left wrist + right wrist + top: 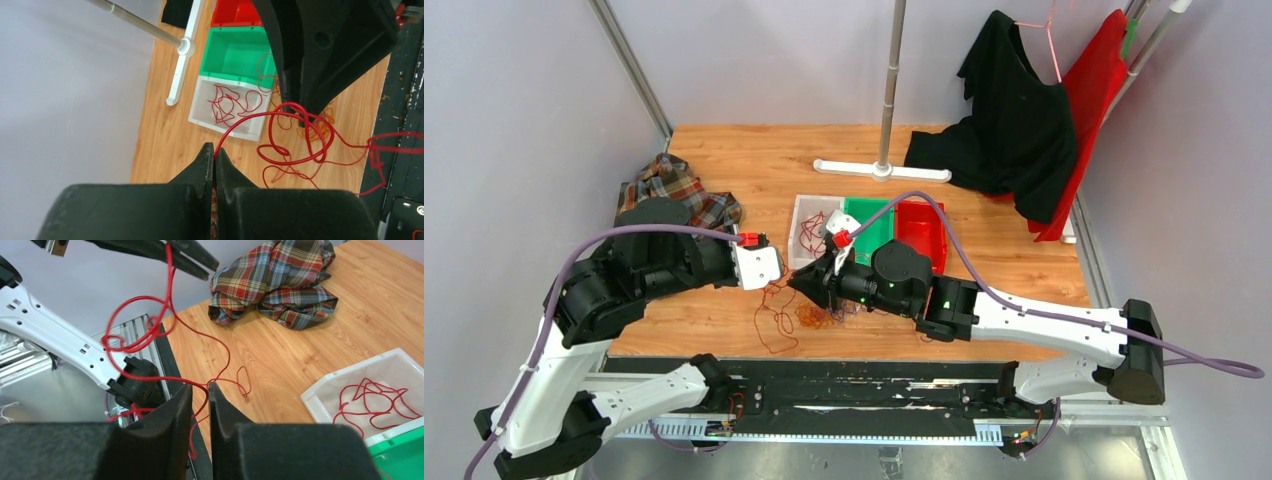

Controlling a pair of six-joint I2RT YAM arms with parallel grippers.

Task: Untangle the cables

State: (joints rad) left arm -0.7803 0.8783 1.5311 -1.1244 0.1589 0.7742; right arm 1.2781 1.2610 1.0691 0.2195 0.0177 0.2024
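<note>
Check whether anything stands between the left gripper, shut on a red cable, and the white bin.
Only the red cable does: a stretch of it hangs between the left gripper and the white bin. The right gripper hangs off to the side, over the cables.

The left arm (654,270) and right arm (904,285) meet above tangled cables (809,317) near a clear bin (798,215).

Left arm (624,280): reaches in from the left with its elbow raised and its forearm running rightward to a white wrist. Left gripper (215,149): jaws pressed together, pinching a red cable (270,130) at the very tips. Right arm (1024,315): lies low, stretched leftward from its base. Right gripper (200,387): fingers parted by a narrow slit, with a red strand passing through the gap. The two grippers point toward each other, near but not touching.
</note>
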